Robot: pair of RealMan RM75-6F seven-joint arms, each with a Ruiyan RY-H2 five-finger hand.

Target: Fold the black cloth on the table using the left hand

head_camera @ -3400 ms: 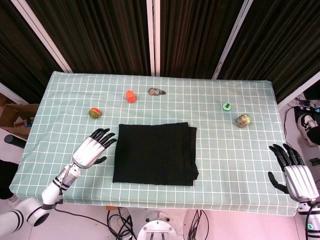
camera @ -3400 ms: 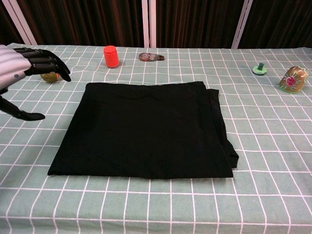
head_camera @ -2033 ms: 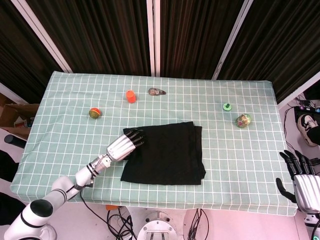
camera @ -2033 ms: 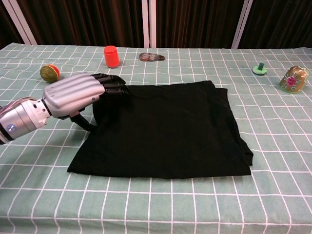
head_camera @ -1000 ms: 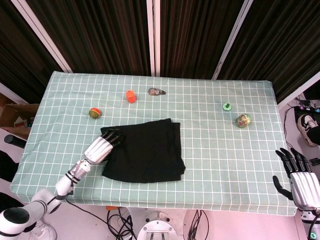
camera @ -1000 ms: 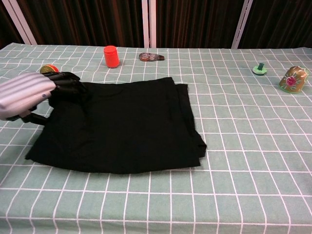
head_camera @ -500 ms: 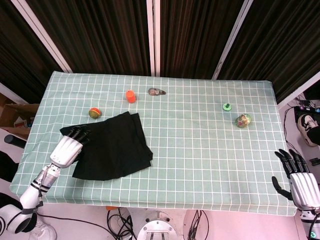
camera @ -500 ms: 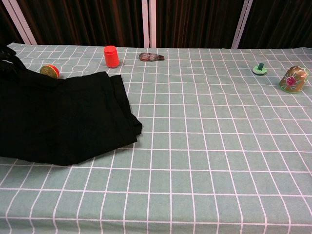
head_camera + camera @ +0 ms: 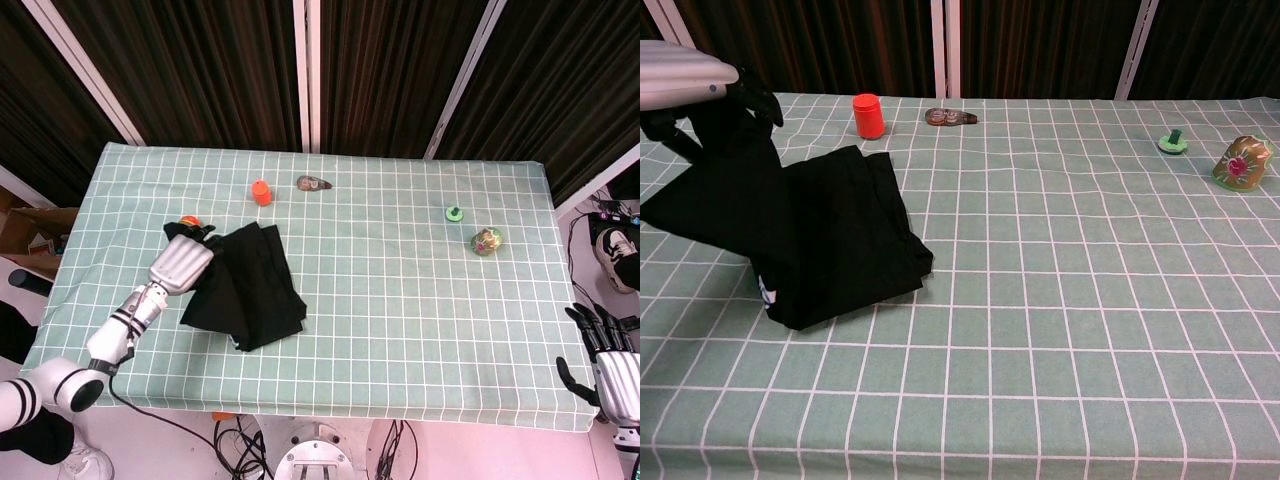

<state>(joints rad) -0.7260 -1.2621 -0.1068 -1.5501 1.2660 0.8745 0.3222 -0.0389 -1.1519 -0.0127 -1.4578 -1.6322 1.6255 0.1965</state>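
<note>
The black cloth (image 9: 248, 283) lies on the left part of the checked table (image 9: 430, 300), bunched into a narrow, slanted shape. My left hand (image 9: 181, 263) grips its left edge and holds that part raised. In the chest view the silver left hand (image 9: 682, 80) is at the top left, and the cloth (image 9: 830, 240) hangs from it in a slanting sheet down to the part lying on the table. A small white tag shows at the cloth's near corner. My right hand (image 9: 610, 372) hovers off the table's near right corner with its fingers spread, holding nothing.
An orange cylinder (image 9: 261, 192) and a brown object (image 9: 313, 184) stand behind the cloth. An orange-green ball (image 9: 187, 220) peeks out just behind my left hand. A small green piece (image 9: 454, 213) and a green-pink toy (image 9: 487, 241) sit at the far right.
The cloth was dragged from the table's middle to the left. In the last half second my left hand lifted its left edge and carried it rightward, narrowing the cloth.
</note>
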